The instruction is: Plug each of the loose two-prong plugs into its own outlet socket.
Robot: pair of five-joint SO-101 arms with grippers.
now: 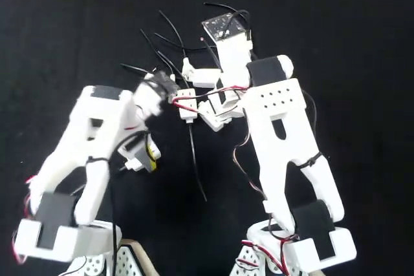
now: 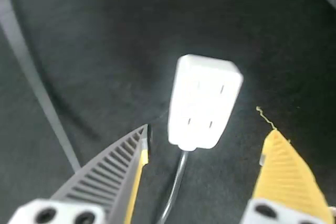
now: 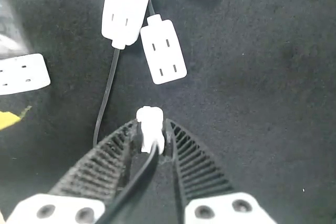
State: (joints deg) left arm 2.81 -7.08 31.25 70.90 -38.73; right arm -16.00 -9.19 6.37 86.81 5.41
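- White two-prong plug (image 3: 149, 118) is clamped between the fingers of the right tool (image 3: 151, 134), and its black cord (image 3: 131, 182) runs back between them.
- Close in front of the plug lies the nearer socket (image 3: 163, 52), white, with two pairs of slots facing up.
- Edge to edge with it lies the farther socket (image 3: 126, 8), also white, with a thin dark lead trailing from its end.
- Well apart from that pair, the left tool (image 2: 209, 132) hangs over a lone socket (image 2: 205, 100) and grips nothing.
- Its grey finger (image 2: 113, 174) and yellow finger (image 2: 286, 174) stand wide apart, one on either side of the socket.
- All of this rests on a black cloth surface (image 1: 362, 63), with both arms leaning in toward its middle.
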